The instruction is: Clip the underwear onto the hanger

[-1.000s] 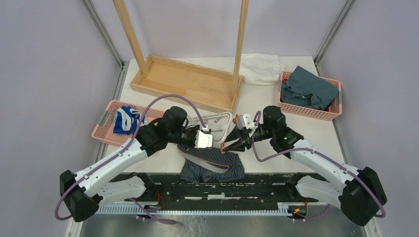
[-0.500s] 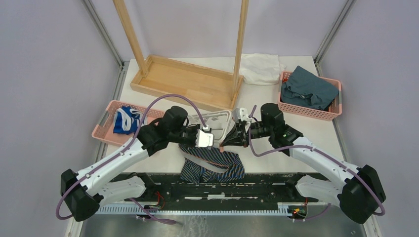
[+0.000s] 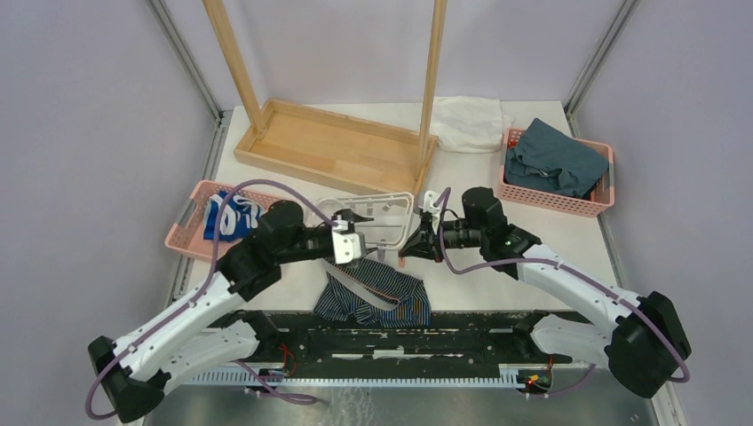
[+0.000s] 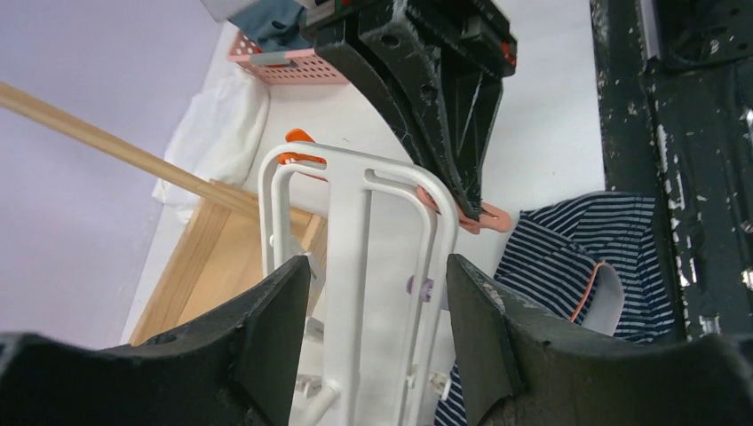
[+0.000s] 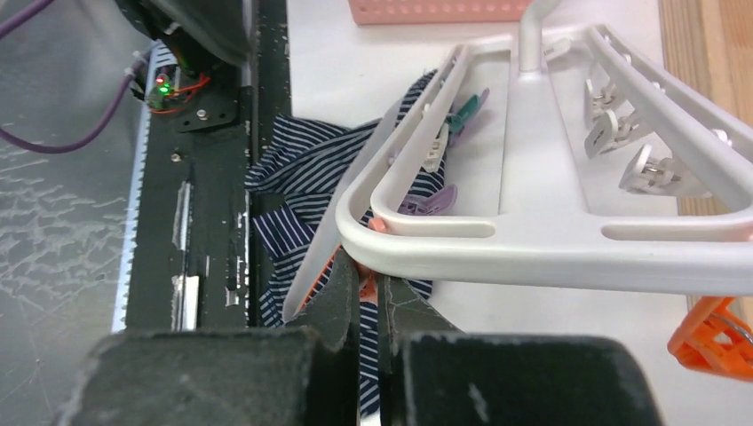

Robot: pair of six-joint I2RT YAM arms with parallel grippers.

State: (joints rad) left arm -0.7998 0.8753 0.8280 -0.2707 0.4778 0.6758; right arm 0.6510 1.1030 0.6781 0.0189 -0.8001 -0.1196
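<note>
Near the front edge of the table, the right gripper has its jaws pressed almost together on a salmon clip, tucked just under the corner of the hanger. The left gripper stands wide open, a finger on either side of the white frame's other end. From where I stand I can't tell whether they touch it.

The underwear lies crumpled at 6 o'clock from the hanger, close to the table's front edge, with its upper part running beneath the frame's near corner. It is dark navy with thin pale stripes, and a line of orange trim shows along a fold. A purple clip and a teal clip hang from the frame just over the cloth.
</note>
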